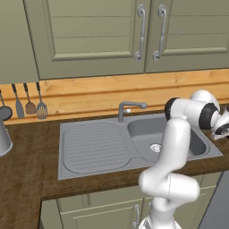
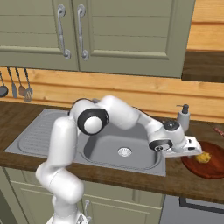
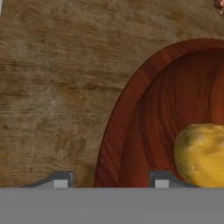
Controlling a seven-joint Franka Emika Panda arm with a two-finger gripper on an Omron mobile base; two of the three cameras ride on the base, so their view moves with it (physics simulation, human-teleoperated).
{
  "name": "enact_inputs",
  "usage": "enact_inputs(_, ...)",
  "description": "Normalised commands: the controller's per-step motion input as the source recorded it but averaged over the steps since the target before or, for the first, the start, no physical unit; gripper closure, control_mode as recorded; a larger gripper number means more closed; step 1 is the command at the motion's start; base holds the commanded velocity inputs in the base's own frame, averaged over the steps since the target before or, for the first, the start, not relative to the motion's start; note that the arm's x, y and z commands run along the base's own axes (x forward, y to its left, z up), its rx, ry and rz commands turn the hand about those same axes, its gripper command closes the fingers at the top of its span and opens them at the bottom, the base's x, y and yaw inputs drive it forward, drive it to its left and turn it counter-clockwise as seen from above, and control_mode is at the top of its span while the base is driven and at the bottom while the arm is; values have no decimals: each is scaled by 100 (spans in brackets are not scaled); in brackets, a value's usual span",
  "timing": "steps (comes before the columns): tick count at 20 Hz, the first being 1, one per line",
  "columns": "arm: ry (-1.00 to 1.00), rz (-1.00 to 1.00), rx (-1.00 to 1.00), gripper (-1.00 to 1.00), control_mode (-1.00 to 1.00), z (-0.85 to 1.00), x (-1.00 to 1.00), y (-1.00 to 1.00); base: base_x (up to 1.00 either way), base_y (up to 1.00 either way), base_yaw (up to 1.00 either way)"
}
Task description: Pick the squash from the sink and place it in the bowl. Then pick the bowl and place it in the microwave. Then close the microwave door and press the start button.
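The yellow squash (image 2: 203, 157) lies inside the reddish-brown bowl (image 2: 212, 169), which stands on the wooden counter right of the sink (image 2: 105, 148). My gripper (image 2: 197, 152) reaches down at the bowl's near left edge. In the hand view the squash (image 3: 201, 153) rests on the bowl's floor at lower right. The bowl's rim (image 3: 131, 109) runs down between my two fingertips (image 3: 61, 178). The gripper (image 3: 111, 179) straddles that rim with its jaws still apart, one finger outside the bowl and one inside. The microwave and its door are out of view.
A soap dispenser (image 2: 183, 117) stands behind the bowl near the wall. The curved faucet (image 1: 129, 107) rises behind the steel basin (image 1: 152, 134). Utensils (image 1: 29, 105) hang on the wood backsplash, and a grey metal pot (image 1: 3, 134) sits far left. Green cabinet doors (image 2: 127, 35) hang overhead.
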Motion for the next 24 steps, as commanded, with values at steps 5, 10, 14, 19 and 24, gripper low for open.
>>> enact_inputs(5,0,0,0,100,-100,-16,0,-5,0,0,0)
enact_inputs(10,0,0,0,100,-100,0,0,1,0,0,0)
enact_inputs(14,0,0,0,100,-100,0,0,0,0,0,0)
enact_inputs(19,0,0,0,100,-100,0,2,0,0,0,0)
enact_inputs(24,-6,0,0,100,-100,29,-5,5,0,0,0)
